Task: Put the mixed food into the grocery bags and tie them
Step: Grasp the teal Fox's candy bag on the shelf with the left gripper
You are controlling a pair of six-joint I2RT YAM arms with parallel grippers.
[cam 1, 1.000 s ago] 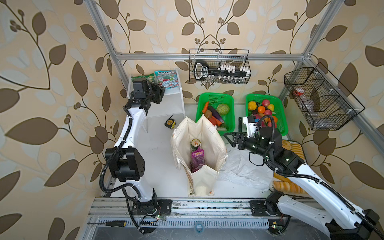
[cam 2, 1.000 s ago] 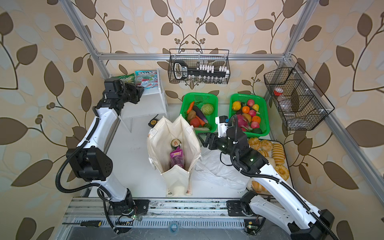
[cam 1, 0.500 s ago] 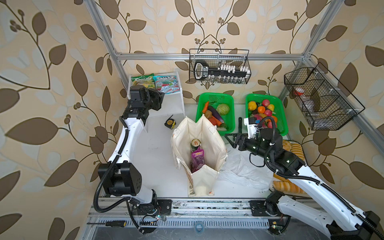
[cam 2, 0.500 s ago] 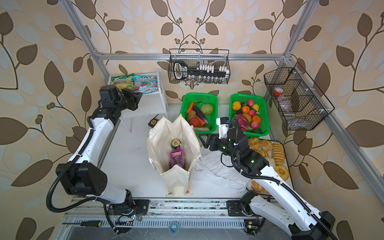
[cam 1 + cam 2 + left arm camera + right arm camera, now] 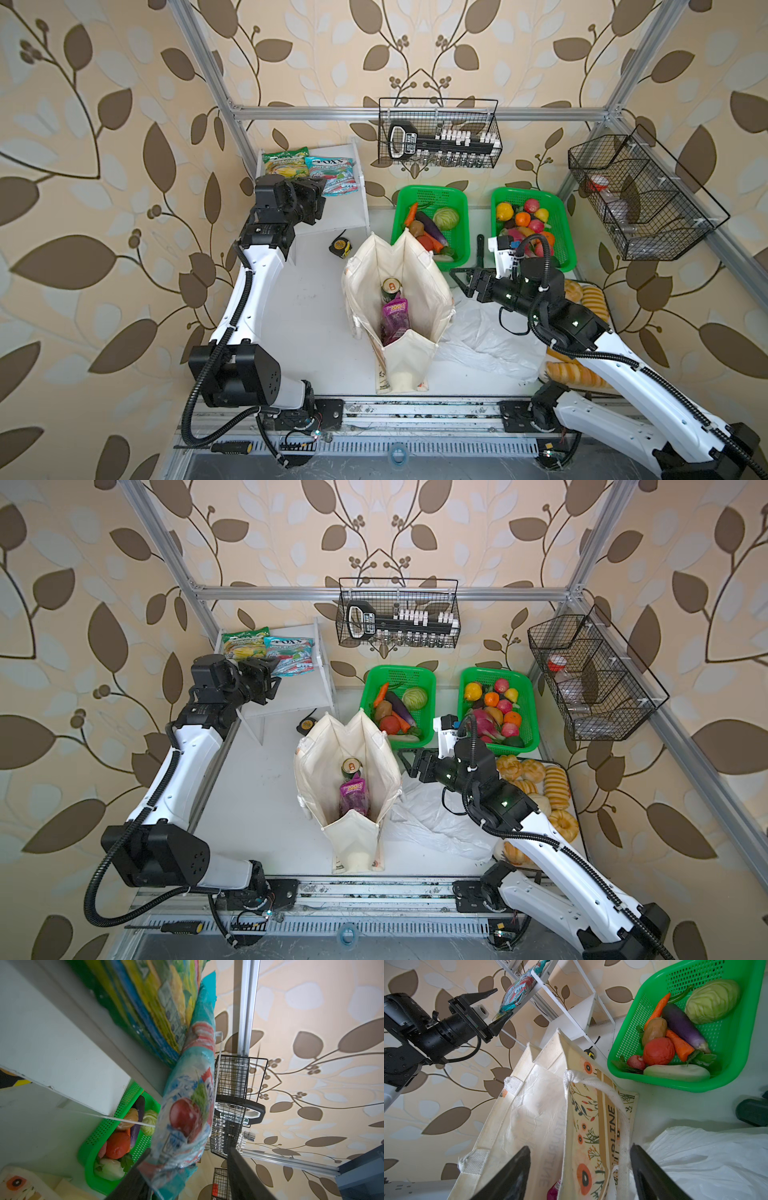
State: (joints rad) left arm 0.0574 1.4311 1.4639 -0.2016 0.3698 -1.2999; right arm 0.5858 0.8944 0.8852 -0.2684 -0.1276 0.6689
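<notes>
Stands partway, with can [image 5: 390, 286] and pouch [image 5: 395, 318] inside tote [image 5: 430, 282], packet [image 5: 187, 1105] on shelf [image 5: 332, 216] between open jaws of left gripper [image 5: 189, 1150], right gripper [image 5: 579, 1147] open, empty beside tote, cabbage [image 5: 446, 218], potato [image 5: 415, 227], tomato [image 5: 424, 242] in basket [image 5: 432, 195], plastic bag [image 5: 486, 340] flat, nothing tied.

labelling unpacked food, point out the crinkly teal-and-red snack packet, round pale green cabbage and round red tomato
teal-and-red snack packet [image 5: 335, 172]: in a top view, printed face
pale green cabbage [image 5: 446, 218]: in a top view, head's centre
red tomato [image 5: 658, 1051]: right wrist view, skin's middle
</notes>
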